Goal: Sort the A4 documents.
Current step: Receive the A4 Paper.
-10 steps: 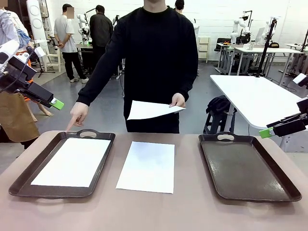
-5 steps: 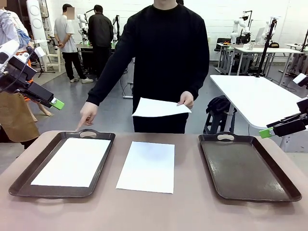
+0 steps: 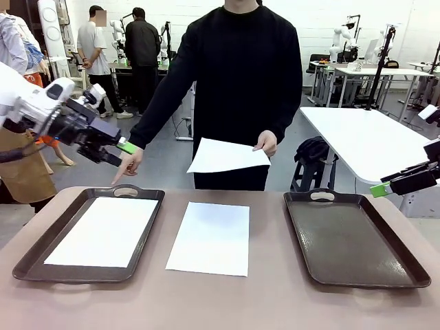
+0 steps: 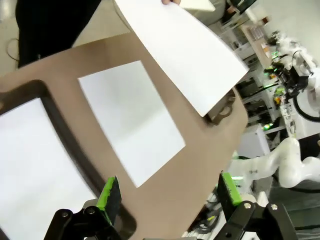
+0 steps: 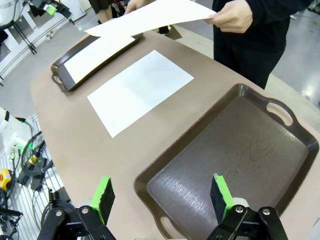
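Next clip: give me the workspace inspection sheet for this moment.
surface: brown table, two dark trays, the right tray bare.
job's things: one sheet in the left tray, a second sheet on the table between trays, a third sheet in the person's hand.
clutter: nothing seen.
claws: left claw open, in the air near the pointing hand; right claw open, by the right tray.
cables: loose cables on the floor beside the table.
surroundings: person at far side; white tables, people behind.

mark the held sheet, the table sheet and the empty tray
held sheet (image 3: pixel 227 157): front view, its middle
table sheet (image 3: pixel 210 237): front view, its middle
empty tray (image 3: pixel 354 240): front view, bare floor
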`<control>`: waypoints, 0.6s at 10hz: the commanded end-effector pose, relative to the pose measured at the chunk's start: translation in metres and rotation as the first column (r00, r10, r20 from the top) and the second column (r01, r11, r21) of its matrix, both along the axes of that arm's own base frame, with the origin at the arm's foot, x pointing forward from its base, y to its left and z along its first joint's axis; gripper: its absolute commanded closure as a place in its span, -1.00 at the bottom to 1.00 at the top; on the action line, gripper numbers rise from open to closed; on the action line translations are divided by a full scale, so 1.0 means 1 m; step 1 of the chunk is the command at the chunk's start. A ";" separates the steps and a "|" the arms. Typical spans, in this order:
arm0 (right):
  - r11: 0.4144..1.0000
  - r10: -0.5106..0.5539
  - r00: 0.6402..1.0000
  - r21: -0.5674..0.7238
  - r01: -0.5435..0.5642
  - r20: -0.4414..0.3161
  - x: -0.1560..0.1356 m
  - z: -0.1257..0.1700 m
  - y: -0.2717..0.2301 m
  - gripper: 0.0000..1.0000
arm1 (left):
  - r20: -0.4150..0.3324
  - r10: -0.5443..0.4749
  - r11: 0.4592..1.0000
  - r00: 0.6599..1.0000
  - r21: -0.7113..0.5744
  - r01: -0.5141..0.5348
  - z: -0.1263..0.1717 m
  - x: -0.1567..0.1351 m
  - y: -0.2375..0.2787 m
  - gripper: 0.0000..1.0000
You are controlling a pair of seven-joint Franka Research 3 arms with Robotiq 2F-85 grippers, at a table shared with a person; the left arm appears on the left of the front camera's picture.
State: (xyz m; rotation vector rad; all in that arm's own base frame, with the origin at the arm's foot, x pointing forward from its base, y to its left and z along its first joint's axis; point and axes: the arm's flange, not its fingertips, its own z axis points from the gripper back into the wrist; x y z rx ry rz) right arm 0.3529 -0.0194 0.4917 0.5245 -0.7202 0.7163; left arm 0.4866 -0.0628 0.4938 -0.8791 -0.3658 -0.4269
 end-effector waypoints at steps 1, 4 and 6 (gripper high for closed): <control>1.000 0.015 1.000 0.016 -0.015 0.011 0.004 -0.001 -0.001 -1.00 | -0.099 0.010 0.997 0.995 -0.069 -0.017 0.001 0.030 -0.010 -1.00; 1.000 0.015 1.000 0.016 -0.015 0.011 0.004 -0.001 -0.001 -1.00 | -0.244 -0.006 0.984 0.970 -0.173 -0.038 -0.024 0.063 -0.041 -1.00; 1.000 0.015 1.000 0.016 -0.015 0.011 0.004 -0.001 -0.001 -1.00 | -0.329 -0.022 0.979 0.944 -0.197 -0.046 -0.043 0.082 -0.062 -1.00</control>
